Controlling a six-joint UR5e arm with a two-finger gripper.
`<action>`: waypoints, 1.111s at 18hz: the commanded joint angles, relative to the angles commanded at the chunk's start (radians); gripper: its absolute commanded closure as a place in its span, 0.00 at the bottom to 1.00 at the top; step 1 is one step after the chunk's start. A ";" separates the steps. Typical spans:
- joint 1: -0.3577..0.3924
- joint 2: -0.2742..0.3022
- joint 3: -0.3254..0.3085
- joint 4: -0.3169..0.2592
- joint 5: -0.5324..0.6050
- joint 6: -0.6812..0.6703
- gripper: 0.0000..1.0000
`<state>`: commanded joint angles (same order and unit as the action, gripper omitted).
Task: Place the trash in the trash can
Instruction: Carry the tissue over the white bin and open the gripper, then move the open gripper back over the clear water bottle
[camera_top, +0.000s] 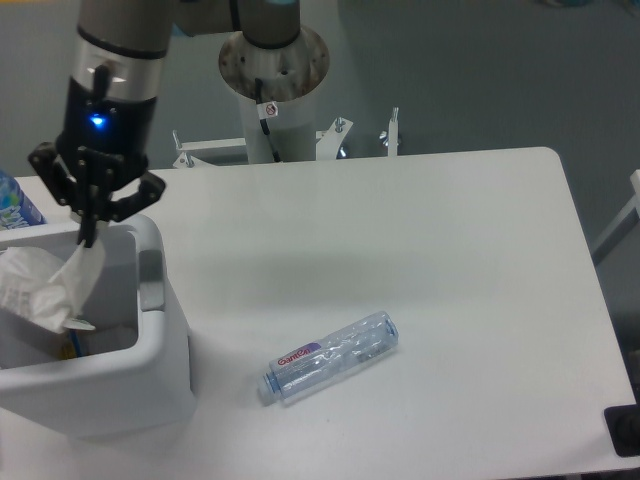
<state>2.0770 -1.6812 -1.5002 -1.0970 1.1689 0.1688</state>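
My gripper (90, 238) hangs over the far part of the white trash can (160, 300) at the left, shut on the top of a crumpled white paper wrapper (45, 288). The wrapper dangles inside the bin's opening. A crushed clear plastic bottle (330, 357) with a pink-purple label lies on its side on the white table (450, 260), well to the right of the bin and apart from the gripper.
A blue-patterned bottle (14, 205) shows at the left edge behind the bin. Some small items lie at the bin's bottom (95, 342). The arm's base post (272, 90) and a metal bracket (365, 135) stand behind the table's far edge.
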 joint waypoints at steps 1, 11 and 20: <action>-0.002 -0.003 -0.002 0.021 -0.002 0.002 0.43; 0.005 -0.003 0.026 0.080 0.008 0.008 0.00; 0.276 -0.028 0.023 0.100 0.063 0.138 0.00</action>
<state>2.3529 -1.7087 -1.4772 -0.9971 1.2318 0.3065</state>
